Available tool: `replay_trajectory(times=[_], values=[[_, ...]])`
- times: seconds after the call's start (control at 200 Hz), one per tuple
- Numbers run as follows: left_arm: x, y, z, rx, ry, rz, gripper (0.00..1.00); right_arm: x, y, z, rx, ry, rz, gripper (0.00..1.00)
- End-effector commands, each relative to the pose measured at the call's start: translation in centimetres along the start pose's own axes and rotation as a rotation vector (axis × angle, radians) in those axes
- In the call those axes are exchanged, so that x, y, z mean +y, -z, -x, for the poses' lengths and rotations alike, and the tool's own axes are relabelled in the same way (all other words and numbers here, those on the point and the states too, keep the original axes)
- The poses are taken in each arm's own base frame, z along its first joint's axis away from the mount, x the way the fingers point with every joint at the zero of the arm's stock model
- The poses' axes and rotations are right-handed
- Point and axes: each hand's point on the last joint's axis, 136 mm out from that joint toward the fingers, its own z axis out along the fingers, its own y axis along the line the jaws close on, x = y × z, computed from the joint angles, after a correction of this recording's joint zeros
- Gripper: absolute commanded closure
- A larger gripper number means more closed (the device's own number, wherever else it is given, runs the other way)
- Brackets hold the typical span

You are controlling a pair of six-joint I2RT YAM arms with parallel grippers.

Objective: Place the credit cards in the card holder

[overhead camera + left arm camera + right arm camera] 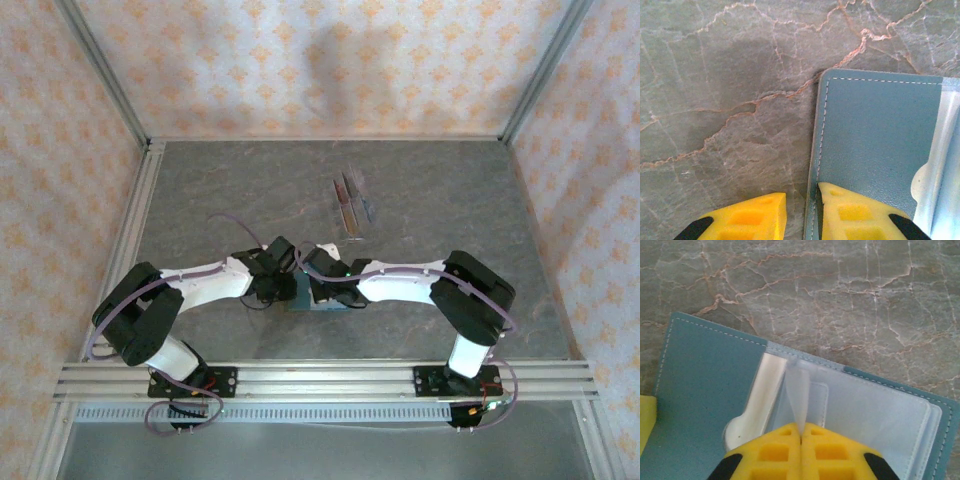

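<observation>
From above, the card holder [302,298] shows as a small teal patch on the grey marbled table [200,200], near its front edge. It is wedged between the left gripper [273,278] and the right gripper [320,285], which cover too much of it to tell which way it points. Well beyond it, the credit cards [347,200] stand on edge in a faint clear rack [353,232], not yet in the holder, with their long edges running roughly away from the arms. The left wrist camera shows what the overhead view hides. The holder lies opened flat, its stitched teal cover running up the frame, and the left gripper's yellow fingers [855,217] are parted astride the cover's left edge, one pad on the inner face and the other on the table side. A clear sleeve [946,145] lies at the right. The right wrist camera shows the whole spread, with its long axis slanting from upper left to lower right and pale clear pockets on the right half. The right gripper's pads are pressed fully together, pinching one clear leaf [797,390] upright. At the left edge a yellow pad [646,415] rests on the cover.
</observation>
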Motion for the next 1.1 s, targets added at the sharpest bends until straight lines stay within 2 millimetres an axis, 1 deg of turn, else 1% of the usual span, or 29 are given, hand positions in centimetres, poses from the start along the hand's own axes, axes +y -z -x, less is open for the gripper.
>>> replay_trajectory(times=[0.0,0.12,0.255,0.275,0.32,0.37,0.49,0.59,0.721,0.811,0.921,1.006,1.096], values=[[0.3,-2.4,-1.0,0.018,0.008,0.006,0.76,0.0,1.0,1.1,-0.007,0.026,-0.025,1.0],[0.0,-2.5,-1.2,0.016,0.01,-0.001,0.76,1.4,1.2,1.8,-0.001,0.028,0.026,0.99],[-0.1,-2.8,-1.4,0.02,0.016,-0.007,0.76,2.7,1.2,2.0,0.008,0.015,0.083,0.99],[-0.2,-2.8,-1.4,0.02,0.017,-0.009,0.76,2.9,1.2,2.0,0.01,0.013,0.094,0.97],[-0.2,-2.9,-1.5,0.022,0.019,-0.011,0.76,3.4,1.0,1.8,0.023,0.008,0.115,0.88],[-0.2,-3.1,-1.6,0.023,0.022,-0.014,0.76,3.8,0.9,1.7,0.038,-0.001,0.141,0.81],[-0.3,-3.2,-1.7,0.025,0.026,-0.019,0.76,4.8,0.8,1.5,0.066,-0.054,0.237,0.69],[-0.2,-3.3,-1.8,0.025,0.029,-0.018,0.76,5.0,1.2,1.8,0.069,-0.105,0.302,0.63],[-0.1,-3.3,-1.9,0.024,0.031,-0.015,0.76,5.5,2.4,2.2,0.059,-0.134,0.363,0.55],[0.0,-3.3,-1.9,0.023,0.033,-0.014,0.76,6.0,3.0,1.9,0.067,-0.16,0.414,0.51],[-0.1,-3.3,-1.8,0.022,0.035,-0.019,0.76,5.7,2.5,1.0,0.081,-0.189,0.416,0.46],[-0.2,-3.3,-1.8,0.022,0.036,-0.018,0.76,5.3,1.8,0.1,0.102,-0.208,0.407,0.45],[-0.3,-3.2,-1.7,0.02,0.036,-0.022,0.76,5.2,1.8,-0.6,0.102,-0.223,0.414,0.44]])
